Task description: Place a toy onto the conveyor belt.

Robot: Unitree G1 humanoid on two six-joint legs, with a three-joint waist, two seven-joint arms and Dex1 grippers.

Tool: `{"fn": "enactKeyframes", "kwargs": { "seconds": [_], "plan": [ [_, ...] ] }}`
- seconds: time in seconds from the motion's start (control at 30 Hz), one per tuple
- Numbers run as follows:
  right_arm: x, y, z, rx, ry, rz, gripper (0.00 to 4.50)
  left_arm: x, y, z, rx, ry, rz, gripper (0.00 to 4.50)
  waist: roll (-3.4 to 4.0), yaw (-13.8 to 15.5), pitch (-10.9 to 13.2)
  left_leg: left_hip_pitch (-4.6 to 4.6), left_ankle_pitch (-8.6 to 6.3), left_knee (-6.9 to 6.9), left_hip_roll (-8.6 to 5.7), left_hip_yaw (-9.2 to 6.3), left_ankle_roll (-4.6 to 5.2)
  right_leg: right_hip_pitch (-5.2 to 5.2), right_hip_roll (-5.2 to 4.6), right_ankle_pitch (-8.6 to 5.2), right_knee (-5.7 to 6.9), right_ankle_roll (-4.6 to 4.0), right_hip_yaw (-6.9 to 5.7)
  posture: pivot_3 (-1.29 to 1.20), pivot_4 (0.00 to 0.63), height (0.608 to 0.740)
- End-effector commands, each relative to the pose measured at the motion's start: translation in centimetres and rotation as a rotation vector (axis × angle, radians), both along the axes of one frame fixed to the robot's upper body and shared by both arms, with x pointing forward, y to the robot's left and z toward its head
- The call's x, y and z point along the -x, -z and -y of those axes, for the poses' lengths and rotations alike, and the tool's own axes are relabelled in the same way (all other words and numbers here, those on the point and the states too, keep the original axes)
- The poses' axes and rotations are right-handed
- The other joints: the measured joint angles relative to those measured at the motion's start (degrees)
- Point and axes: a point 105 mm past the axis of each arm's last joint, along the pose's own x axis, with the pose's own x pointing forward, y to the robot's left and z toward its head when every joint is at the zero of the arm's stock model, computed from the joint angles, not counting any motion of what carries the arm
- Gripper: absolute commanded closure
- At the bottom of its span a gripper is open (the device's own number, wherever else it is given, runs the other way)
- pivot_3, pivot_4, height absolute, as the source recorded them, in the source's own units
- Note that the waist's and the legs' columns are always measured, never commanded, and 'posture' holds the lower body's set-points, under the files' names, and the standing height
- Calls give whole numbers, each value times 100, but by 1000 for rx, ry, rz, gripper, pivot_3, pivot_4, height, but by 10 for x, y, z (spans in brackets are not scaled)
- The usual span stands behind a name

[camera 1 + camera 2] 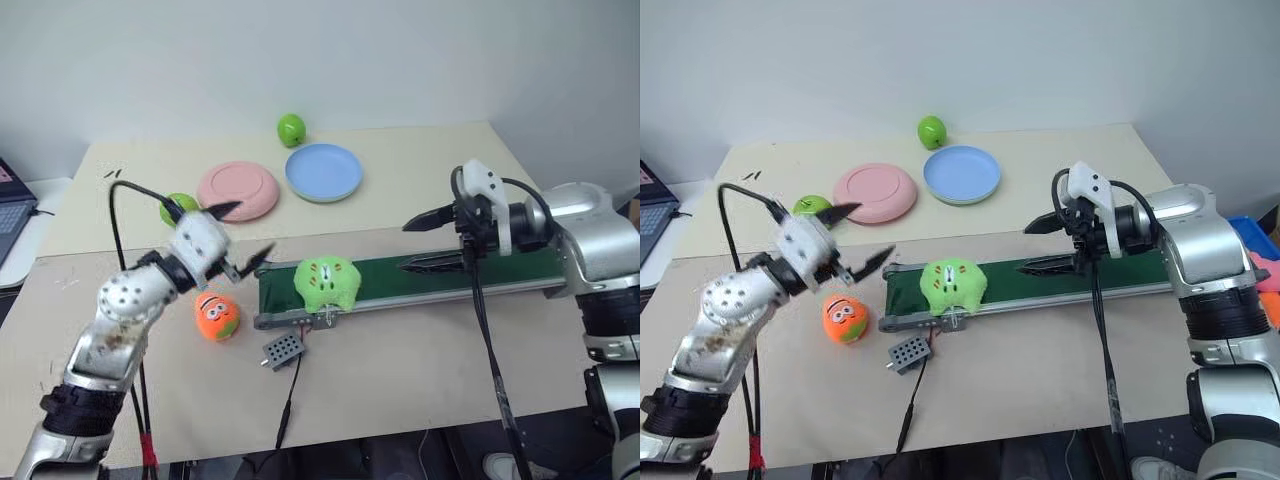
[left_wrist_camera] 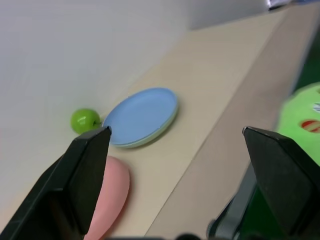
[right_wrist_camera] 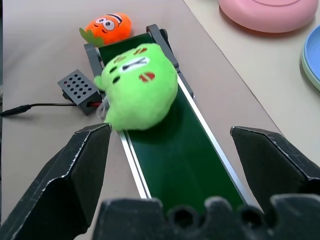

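Observation:
The bright-green plush toy (image 1: 326,282) lies on the left end of the dark-green conveyor belt (image 1: 440,272), partly hanging over its near rail. My left gripper (image 1: 252,230) hovers just left of the belt's end, open and holding nothing, a short gap from the toy. My right gripper (image 1: 405,246) hangs over the middle of the belt, pointing left at the toy, also open and empty. The right wrist view looks along the belt (image 3: 175,160) to the toy (image 3: 137,90). In the left wrist view the toy (image 2: 302,117) sits beside one finger.
An orange egg-shaped toy (image 1: 216,316) and a small grey box (image 1: 282,349) with its cable lie near the belt's left end. Behind are a pink plate (image 1: 238,190), a blue plate (image 1: 324,171) and two green apples (image 1: 291,128) (image 1: 176,207). A laptop (image 1: 10,195) sits far left.

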Motion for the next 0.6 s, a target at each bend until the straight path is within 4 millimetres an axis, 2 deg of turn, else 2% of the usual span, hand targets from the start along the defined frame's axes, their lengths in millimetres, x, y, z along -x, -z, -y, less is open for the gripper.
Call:
{"fn": "enactKeyframes", "kwargs": {
  "seconds": [0.03,0.17,0.27,0.6],
  "plan": [
    [0,-17,-3,-11,-25,72,0,8,-13,6,132,51,-134,26,0,-8,0,0,0,1,0,0,0,1,0,1,-1,1,0,0,150,740],
    [0,-17,-7,-22,-39,69,0,25,-29,19,179,203,-226,26,-1,-5,0,-1,0,3,0,-2,0,1,1,2,-3,-2,-2,0,150,740],
    [2,-21,-6,-46,-36,73,0,33,-36,21,143,260,-249,26,-1,-2,1,-3,0,10,0,-5,-1,1,1,3,-2,-3,-2,0,150,740],
    [6,-30,-2,-111,-13,88,0,28,-52,25,84,278,-221,26,-1,11,0,1,-1,15,-2,-4,-1,9,2,7,-3,-5,1,0,150,740]
  ]
}}
